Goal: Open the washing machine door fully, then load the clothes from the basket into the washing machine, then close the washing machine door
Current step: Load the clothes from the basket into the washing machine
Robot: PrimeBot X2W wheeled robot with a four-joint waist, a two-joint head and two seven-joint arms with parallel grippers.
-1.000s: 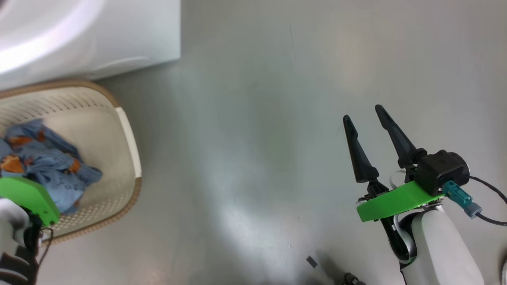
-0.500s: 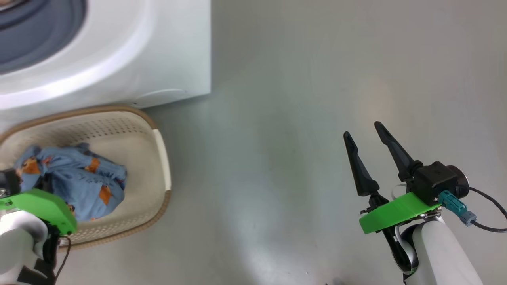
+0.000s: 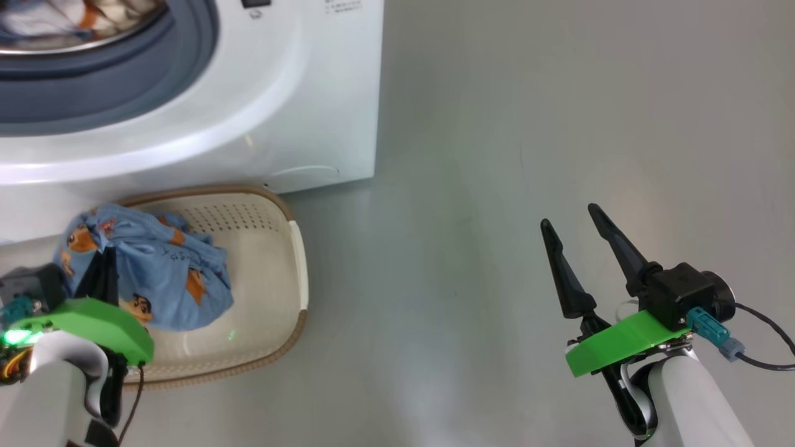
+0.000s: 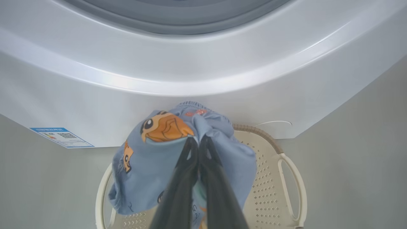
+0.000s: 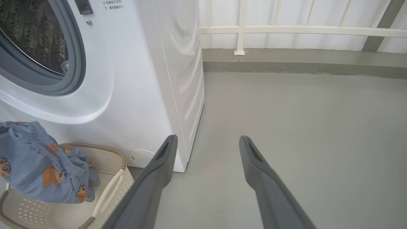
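Our left gripper point(image 4: 197, 140) pinches the blue cartoon-print garment point(image 4: 149, 159) thinly, so it may slip into the basket point(image 4: 270, 165) below; our right gripper point(image 3: 569, 215) is wide.

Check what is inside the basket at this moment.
A bunched blue cartoon-print garment, pinched by the shut left gripper, hangs with its lower part in the basket. The floor beside it is bare; anything under the garment is covered.

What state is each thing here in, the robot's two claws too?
washing machine: drum opening uncovered.
blue garment: bunched, pinched, top raised.
basket: upright on floor, blue garment's lower part inside.
left gripper: shut on blue garment.
right gripper: open, empty.
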